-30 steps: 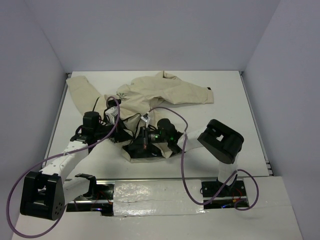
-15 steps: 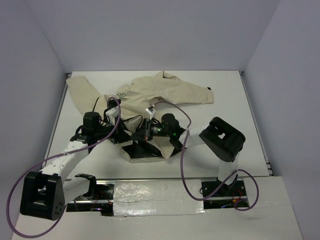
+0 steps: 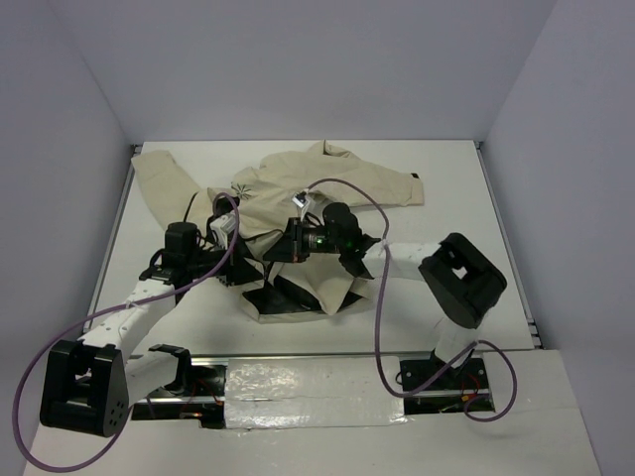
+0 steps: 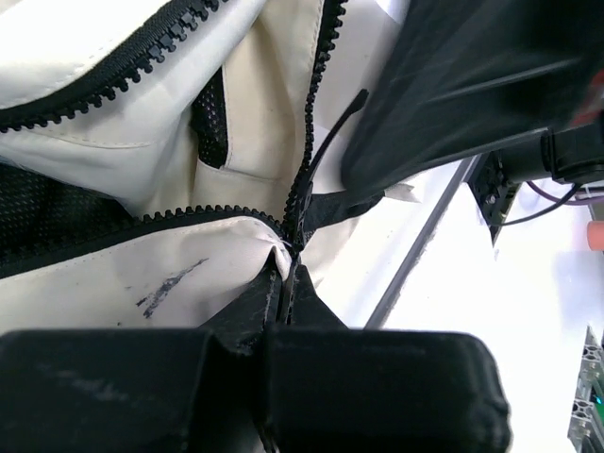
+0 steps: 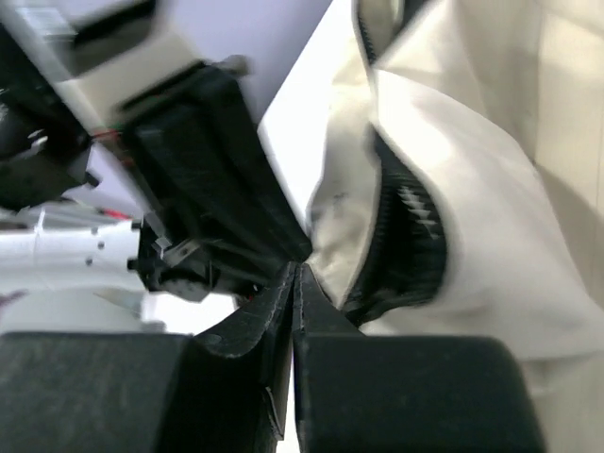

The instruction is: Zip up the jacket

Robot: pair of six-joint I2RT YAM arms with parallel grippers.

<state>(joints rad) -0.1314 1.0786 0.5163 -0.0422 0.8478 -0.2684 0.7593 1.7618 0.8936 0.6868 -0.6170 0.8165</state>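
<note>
The cream jacket (image 3: 327,183) lies spread across the table with its black lining (image 3: 288,297) showing at the near hem and a dark star logo (image 3: 239,188) on the chest. My left gripper (image 3: 238,268) is shut on the bottom end of the zipper (image 4: 294,247), where the two rows of teeth meet; its jaws (image 4: 288,283) pinch the tape. My right gripper (image 3: 270,253) sits just right of the left one, tips pointing at it. In the right wrist view it (image 5: 298,274) is shut beside a cream fold and zipper teeth (image 5: 406,236), with nothing visible between its tips.
The jacket's sleeves reach the far left corner (image 3: 159,174) and the far right (image 3: 412,188). Purple cables (image 3: 372,327) loop off both arms. Grey walls (image 3: 69,149) close in the table on three sides. A taped rail (image 3: 298,382) runs along the near edge.
My right gripper has moved away from the near hem toward the far side, its elbow swinging right. The left gripper has held still on the zipper end.
</note>
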